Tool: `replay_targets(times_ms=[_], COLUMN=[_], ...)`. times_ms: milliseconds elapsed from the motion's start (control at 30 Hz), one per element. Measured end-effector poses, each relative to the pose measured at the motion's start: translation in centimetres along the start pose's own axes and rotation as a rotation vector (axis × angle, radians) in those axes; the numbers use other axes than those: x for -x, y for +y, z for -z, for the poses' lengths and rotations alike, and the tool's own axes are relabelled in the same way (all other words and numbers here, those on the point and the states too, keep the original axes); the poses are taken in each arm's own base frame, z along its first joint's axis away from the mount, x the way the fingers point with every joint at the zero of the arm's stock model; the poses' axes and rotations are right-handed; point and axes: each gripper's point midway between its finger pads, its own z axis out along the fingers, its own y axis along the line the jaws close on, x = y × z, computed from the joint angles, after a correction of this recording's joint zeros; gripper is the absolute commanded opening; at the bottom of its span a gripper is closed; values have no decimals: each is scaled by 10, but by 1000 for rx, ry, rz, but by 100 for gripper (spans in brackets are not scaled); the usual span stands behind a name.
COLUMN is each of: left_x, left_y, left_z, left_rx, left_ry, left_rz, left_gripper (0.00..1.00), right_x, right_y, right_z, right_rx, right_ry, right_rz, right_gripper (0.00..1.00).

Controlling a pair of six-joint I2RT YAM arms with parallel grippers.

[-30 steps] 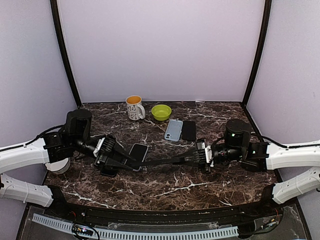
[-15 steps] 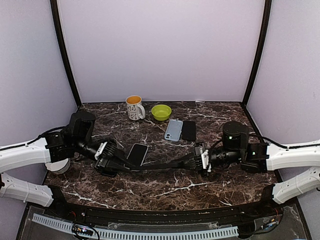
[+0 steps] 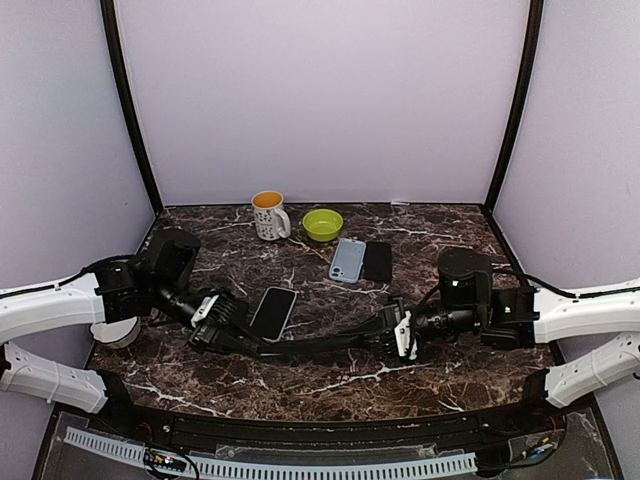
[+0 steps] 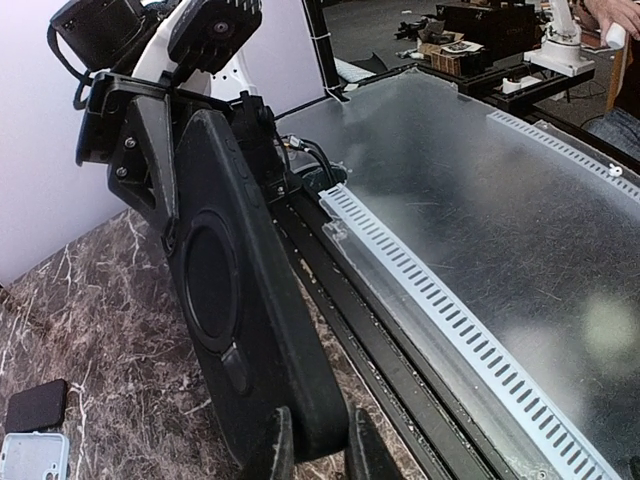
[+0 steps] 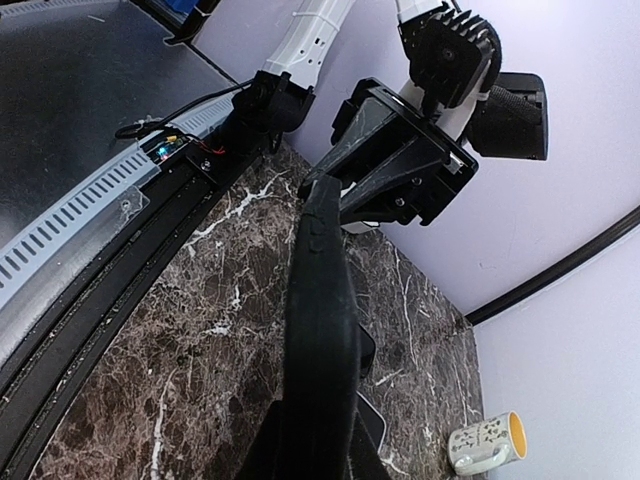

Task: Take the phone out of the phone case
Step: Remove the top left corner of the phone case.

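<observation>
A black phone case (image 3: 310, 346) hangs above the table between my two grippers. My left gripper (image 3: 245, 338) is shut on its left end and my right gripper (image 3: 372, 336) is shut on its right end. The left wrist view shows the case's back (image 4: 235, 290) with a round ring, pinched at its lower edge by my left gripper (image 4: 315, 445). The right wrist view shows the case edge-on (image 5: 320, 300), held by my right gripper (image 5: 318, 455). A black phone (image 3: 273, 312) lies flat on the table just behind the case, and its light-rimmed corner shows in the right wrist view (image 5: 375, 425).
A white mug (image 3: 268, 214) and a green bowl (image 3: 322, 223) stand at the back. A light blue case (image 3: 347, 260) and a flat black item (image 3: 377, 262) lie right of centre. A white roll (image 3: 118, 332) sits under the left arm. The near table edge is close below the case.
Both grippers have moved with the case toward the near edge and are lower. The phone has not moved.
</observation>
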Motion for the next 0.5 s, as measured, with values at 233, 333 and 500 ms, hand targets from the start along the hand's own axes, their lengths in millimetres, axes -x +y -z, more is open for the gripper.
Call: replay_targets(times_ms=[233,333,500], left_x=[-3,-7,-11], left_y=[-7,-12,-19], left_z=[-3,-6,-9], left_rx=[-31,-52,-81], left_ry=[14,23,36], left_rz=[10,19,37], left_gripper=[16,16,16], right_x=[2,3,5], right_y=[6,11,17], right_z=[-2,-4,-7], right_rx=[18,36,60], right_ry=[11,16,26], right_rz=[35,47,84], right_gripper=[0,0,0])
